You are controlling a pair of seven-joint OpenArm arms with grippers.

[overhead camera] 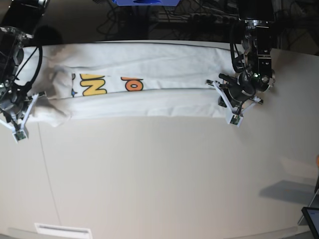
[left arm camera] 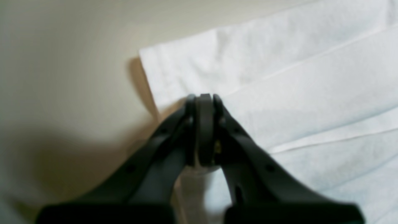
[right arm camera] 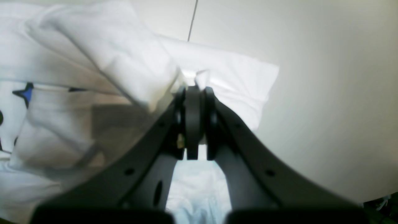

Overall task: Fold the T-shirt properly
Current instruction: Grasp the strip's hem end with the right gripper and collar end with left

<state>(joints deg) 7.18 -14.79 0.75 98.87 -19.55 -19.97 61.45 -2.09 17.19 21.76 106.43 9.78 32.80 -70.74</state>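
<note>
The T-shirt (overhead camera: 149,99) lies as a long white band across the far part of the table, with yellow and orange print showing near its left half. My left gripper (left arm camera: 205,98) is shut at the shirt's right end (left arm camera: 279,77), with a bit of white cloth between the fingers; it sits at the right in the base view (overhead camera: 218,94). My right gripper (right arm camera: 192,90) is shut on bunched cloth at the shirt's left end (right arm camera: 108,56), lifting a fold; a blue star shows beneath. It sits at the left in the base view (overhead camera: 35,99).
The beige table (overhead camera: 159,179) has a thin seam (overhead camera: 47,174) running front to back on the left. A white label (overhead camera: 62,230) lies at the front edge. A dark device (overhead camera: 311,216) stands at the front right corner. Cables run behind the table.
</note>
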